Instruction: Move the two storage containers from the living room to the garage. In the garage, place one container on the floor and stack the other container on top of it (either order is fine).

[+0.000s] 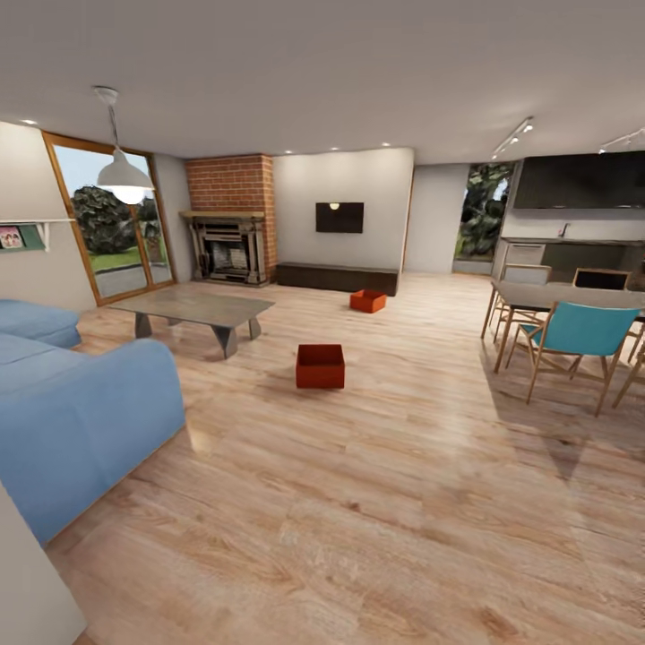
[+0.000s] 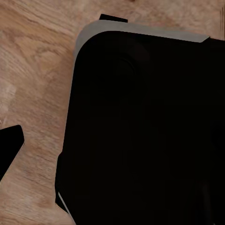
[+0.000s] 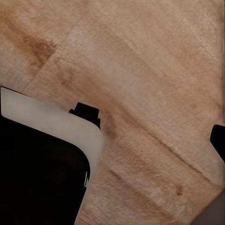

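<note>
1. Two storage containers sit on the light wood-plank floor (image 1: pixel 376 502) of the living room, both orange-red and open at the top
2. One, the nearer container (image 1: pixel 320 365), stands out in the open middle of the room, just past the corner of the low grey coffee table (image 1: pixel 199 309) and well beyond the arm of the blue sofa (image 1: pixel 81 403)
3. One more, the farther container (image 1: pixel 367 300), rests close in front of the low dark cabinet (image 1: pixel 337 277), below the wall TV (image 1: pixel 339 217); the two bins are well apart from each other
4. Beside the cabinet stands the brick fireplace (image 1: pixel 229 233), with a glazed door (image 1: pixel 109 224) and a white pendant lamp (image 1: pixel 124 170) further along that side
5. Across the room a dining table (image 1: pixel 560 296) has wooden chairs round it, among them a teal chair (image 1: pixel 578 339)
6. Both containers lie far ahead of the robot; neither arm reaches into the head view, and no bin lies near either gripper
7. Left wrist view: a large black body with a pale grey edge, the robot's base (image 2: pixel 140 131), over wood planks, plus a dark tip (image 2: pixel 9 145) at the edge of the picture; whether the left gripper is clenched or released cannot be told
8. Right wrist view: wood planks, a corner of the same black, grey-edged body (image 3: pixel 42 159), and a dark tip (image 3: pixel 219 140) at the picture's edge; the right gripper's state cannot be told either
</note>
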You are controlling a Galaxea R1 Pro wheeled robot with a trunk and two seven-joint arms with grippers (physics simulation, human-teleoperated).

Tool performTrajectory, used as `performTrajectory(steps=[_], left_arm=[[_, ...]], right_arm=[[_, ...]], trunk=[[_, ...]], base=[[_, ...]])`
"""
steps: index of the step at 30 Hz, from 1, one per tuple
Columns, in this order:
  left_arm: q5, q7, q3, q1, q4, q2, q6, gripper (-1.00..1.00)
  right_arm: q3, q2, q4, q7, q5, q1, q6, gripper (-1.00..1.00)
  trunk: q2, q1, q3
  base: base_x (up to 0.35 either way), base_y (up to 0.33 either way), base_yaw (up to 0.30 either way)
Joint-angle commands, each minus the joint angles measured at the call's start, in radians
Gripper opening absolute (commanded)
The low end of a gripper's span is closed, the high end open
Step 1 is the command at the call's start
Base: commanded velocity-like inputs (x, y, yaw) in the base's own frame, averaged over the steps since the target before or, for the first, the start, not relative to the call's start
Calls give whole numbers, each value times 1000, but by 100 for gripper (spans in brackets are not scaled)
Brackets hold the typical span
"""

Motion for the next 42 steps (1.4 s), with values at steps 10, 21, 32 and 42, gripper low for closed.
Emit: performTrajectory(steps=[10, 21, 32, 42], left_arm=[[6, 1, 0, 0, 0, 0, -1, 100], [6, 1, 0, 0, 0, 0, -1, 100], [6, 1, 0, 0, 0, 0, -1, 100], [6, 1, 0, 0, 0, 0, -1, 100]], right_arm=[[9, 0, 3, 3, -10, -1, -6, 100], [9, 0, 3, 3, -10, -1, -6, 100], [9, 0, 3, 3, -10, -1, -6, 100], [9, 0, 3, 3, -10, -1, -6, 100]], trunk=[[0, 1, -1], [0, 1, -1], [0, 1, -1], [0, 1, -1]], base=[[322, 0, -39], [321, 0, 0], [321, 0, 0], [322, 0, 0]])
